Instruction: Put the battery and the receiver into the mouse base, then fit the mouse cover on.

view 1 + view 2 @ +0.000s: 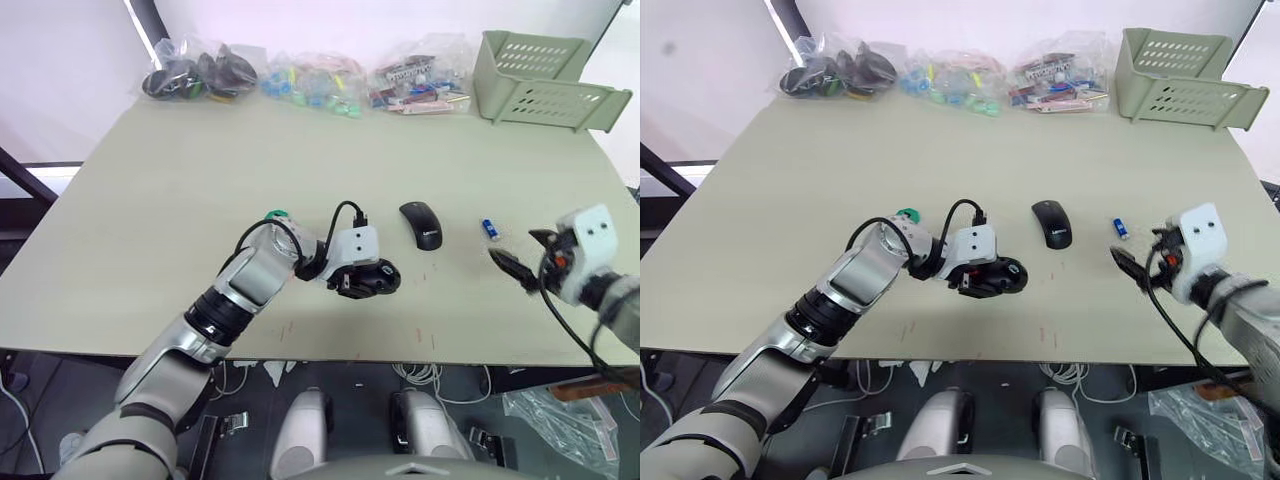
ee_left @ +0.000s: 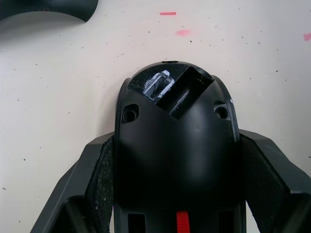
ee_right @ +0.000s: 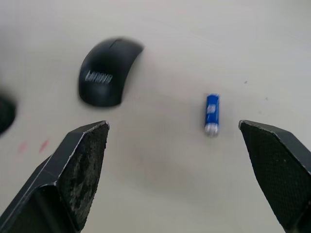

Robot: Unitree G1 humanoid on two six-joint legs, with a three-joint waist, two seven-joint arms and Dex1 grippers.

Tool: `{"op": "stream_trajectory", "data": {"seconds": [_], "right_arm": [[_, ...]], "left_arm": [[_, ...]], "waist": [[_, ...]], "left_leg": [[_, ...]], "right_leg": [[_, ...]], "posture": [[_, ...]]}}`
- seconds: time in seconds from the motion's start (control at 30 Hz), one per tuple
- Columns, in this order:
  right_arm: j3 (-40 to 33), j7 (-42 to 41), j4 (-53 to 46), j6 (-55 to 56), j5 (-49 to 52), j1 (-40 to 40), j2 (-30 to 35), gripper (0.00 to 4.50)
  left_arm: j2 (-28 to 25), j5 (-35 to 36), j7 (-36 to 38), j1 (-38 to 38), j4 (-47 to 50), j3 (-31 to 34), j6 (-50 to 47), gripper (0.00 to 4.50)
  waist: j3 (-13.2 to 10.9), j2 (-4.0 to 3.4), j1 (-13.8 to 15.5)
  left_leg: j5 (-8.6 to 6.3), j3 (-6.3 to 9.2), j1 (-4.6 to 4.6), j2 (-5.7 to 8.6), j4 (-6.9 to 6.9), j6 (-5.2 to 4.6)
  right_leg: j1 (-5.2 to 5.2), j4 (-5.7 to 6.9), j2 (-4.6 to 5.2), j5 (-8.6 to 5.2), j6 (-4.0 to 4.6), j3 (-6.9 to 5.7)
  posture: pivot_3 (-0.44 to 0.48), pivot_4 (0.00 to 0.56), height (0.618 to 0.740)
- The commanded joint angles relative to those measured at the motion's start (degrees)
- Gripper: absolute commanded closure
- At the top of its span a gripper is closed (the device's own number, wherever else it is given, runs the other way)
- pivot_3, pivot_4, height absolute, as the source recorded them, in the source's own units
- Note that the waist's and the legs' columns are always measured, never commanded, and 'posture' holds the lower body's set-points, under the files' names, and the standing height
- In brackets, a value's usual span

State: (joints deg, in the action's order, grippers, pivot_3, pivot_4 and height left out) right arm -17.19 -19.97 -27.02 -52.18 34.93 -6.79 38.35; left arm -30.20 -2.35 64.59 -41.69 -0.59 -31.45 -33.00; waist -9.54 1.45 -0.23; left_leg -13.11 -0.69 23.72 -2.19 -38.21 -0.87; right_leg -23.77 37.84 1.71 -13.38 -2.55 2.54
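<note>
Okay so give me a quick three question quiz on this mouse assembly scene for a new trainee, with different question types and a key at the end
1. True or false: the left gripper has its fingers closed around the mouse base.
2. Multiple choice: where is the battery? A) inside the mouse base B) lying on the table, ahead of the open right gripper C) in the green basket
3. Fill in: the mouse cover lies on the table between the mouse base and the ____.

Key: 1 true; 2 B; 3 battery
</note>
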Motion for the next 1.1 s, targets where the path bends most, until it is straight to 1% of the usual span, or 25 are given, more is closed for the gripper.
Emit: {"op": "stream_trajectory", "data": {"seconds": [0.03,0.1,0.13,0.33,0.6,0.73,0.77,0.8,0.83,0.87,1.1], "right_arm": [[1.77,4.14,3.98,-2.42,-1.86,-3.72,-2.73,0.60],[3.42,6.55,8.21,-0.28,-5.65,-6.05,-3.99,1.00],[3.59,7.61,9.75,0.24,-6.71,-7.10,-4.86,1.50],[5.49,8.87,15.06,3.64,-11.40,-9.72,-7.64,1.50],[6.28,9.32,21.26,6.48,-15.04,-13.03,-10.17,1.50],[7.43,8.60,24.63,8.64,-16.68,-14.15,-11.46,2.57],[7.58,8.48,25.16,8.77,-17.05,-14.26,-11.56,3.07],[7.66,8.32,25.63,8.97,-17.38,-14.34,-11.67,3.46],[7.63,8.07,25.83,9.04,-17.49,-14.33,-11.78,4.00],[7.56,7.85,25.92,9.06,-17.51,-14.30,-11.91,4.40],[6.48,7.12,25.02,8.87,-17.58,-13.87,-11.52,4.40]], "left_arm": [[0.32,-1.64,-0.58,1.27,-0.67,-1.45,0.00,1.57],[0.27,-1.90,-0.61,1.44,-0.99,-1.50,0.45,1.57],[0.28,-1.88,-0.55,1.51,-0.90,-1.48,0.33,1.57],[0.77,-1.18,-0.40,1.91,0.43,-0.95,-1.45,1.57],[0.30,-1.42,-0.29,2.30,1.38,-0.80,-2.31,1.57],[0.07,-1.49,-0.28,2.54,1.76,-0.79,-2.84,1.57],[0.04,-1.52,-0.26,2.55,1.76,-0.76,-2.88,1.57],[0.04,-1.54,-0.24,2.52,1.72,-0.72,-2.92,1.57],[0.05,-1.59,-0.26,2.50,1.70,-0.71,-2.94,1.57],[0.07,-1.65,-0.28,2.48,1.64,-0.68,-2.90,1.57],[0.25,-1.78,-0.37,2.45,1.38,-0.58,-2.78,1.57]], "waist": [[0.01,-0.02,0.33],[0.01,-0.06,0.37],[0.02,-0.07,0.28],[0.06,-0.15,0.15],[0.06,-0.17,-0.32],[0.06,-0.18,-0.37],[0.06,-0.18,-0.41],[0.05,-0.19,-0.38],[0.05,-0.19,-0.41],[0.05,-0.19,-0.43],[0.05,-0.19,-0.46]], "left_leg": [[-0.02,0.04,0.03,0.01,0.00,-0.03],[-0.03,0.02,0.05,0.03,0.00,-0.06],[-0.04,-0.01,0.03,0.03,-0.01,-0.07],[-0.05,-0.03,0.01,0.03,-0.03,-0.08],[-0.05,-0.03,0.02,0.03,-0.03,-0.09],[-0.05,-0.03,0.02,0.03,-0.02,-0.09],[-0.05,-0.02,0.02,0.03,-0.02,-0.09],[-0.05,-0.02,0.02,0.03,-0.02,-0.09],[-0.05,-0.02,0.02,0.03,-0.02,-0.09],[-0.05,-0.03,0.02,0.03,-0.02,-0.09],[-0.05,-0.02,0.02,0.03,-0.02,-0.09]], "right_leg": [[0.00,-0.01,0.01,0.02,-0.03,-0.03],[0.00,-0.02,0.01,0.05,-0.08,-0.01],[0.00,-0.02,0.01,0.07,-0.12,0.03],[0.00,0.00,-0.01,0.07,-0.17,0.06],[0.00,0.00,-0.01,0.08,-0.18,0.06],[0.00,-0.01,-0.01,0.08,-0.18,0.06],[0.00,-0.01,-0.02,0.08,-0.18,0.06],[0.00,0.00,-0.02,0.08,-0.18,0.06],[0.00,0.00,-0.02,0.08,-0.18,0.06],[0.00,-0.01,-0.02,0.08,-0.18,0.07],[0.00,-0.01,-0.02,0.08,-0.18,0.07]], "posture": [[0.000,0.150,0.740],[0.000,0.150,0.740],[0.000,0.150,0.740],[0.000,0.150,0.740],[0.000,0.150,0.740],[0.000,0.150,0.740],[0.000,0.150,0.740],[0.000,0.150,0.740],[0.000,0.150,0.740],[0.000,0.150,0.740],[0.000,0.150,0.740]]}}
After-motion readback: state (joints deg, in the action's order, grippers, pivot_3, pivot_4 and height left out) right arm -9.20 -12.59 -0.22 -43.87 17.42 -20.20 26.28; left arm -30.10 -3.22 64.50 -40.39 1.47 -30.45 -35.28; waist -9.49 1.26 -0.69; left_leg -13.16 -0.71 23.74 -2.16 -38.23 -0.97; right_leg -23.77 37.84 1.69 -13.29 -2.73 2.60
